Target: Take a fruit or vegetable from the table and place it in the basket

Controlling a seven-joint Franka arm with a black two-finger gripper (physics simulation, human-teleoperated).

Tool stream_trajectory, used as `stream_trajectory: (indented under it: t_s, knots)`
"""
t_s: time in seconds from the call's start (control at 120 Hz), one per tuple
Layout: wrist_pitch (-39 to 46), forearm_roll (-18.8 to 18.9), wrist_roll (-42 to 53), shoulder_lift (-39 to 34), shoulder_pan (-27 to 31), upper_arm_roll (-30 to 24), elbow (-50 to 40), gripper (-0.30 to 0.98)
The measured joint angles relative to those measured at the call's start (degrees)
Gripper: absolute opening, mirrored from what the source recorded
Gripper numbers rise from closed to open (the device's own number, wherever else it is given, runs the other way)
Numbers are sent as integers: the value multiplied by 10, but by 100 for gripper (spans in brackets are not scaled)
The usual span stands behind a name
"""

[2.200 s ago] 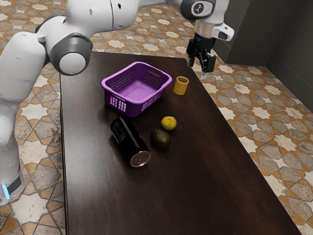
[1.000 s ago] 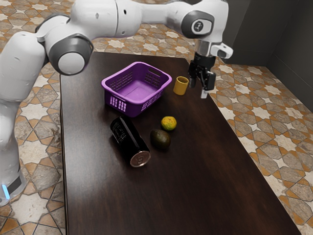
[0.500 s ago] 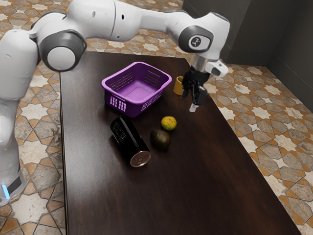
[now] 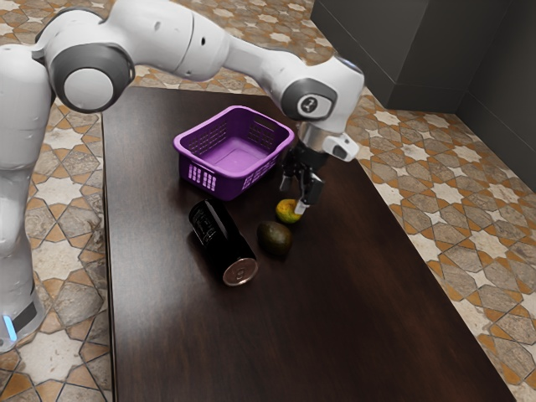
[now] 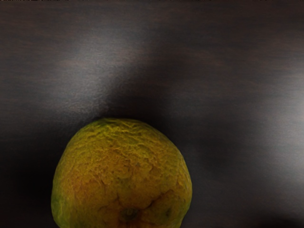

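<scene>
Here, dark table [image 4: 335, 318] under purple basket [image 4: 238, 183], star-patterned tiles [image 4: 431, 172], grey wall [image 4: 402, 54].

One mandarin [image 4: 286, 213] and one avocado [image 4: 275, 239] are counted, by which the fruits are brought to two. One purple plastic basket [image 4: 236, 157] is found, and one black drink can [image 4: 219, 239]. One dark wooden table [image 4: 335, 327] is counted, and one robot arm [image 4: 167, 38].

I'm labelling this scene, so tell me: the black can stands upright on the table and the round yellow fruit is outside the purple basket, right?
Not upright: in the exterior view the black can lies on its side on the table. The round yellow fruit is indeed outside the purple basket.
</scene>
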Motion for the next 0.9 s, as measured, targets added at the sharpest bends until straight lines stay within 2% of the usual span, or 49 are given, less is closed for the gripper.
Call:
stream_trajectory:
  t_s: [0.35,0.9]
  knots:
    - [51,-1,-2,2,0,0,-27,69]
    - [57,-1,-3,5,0,9,-48,69]
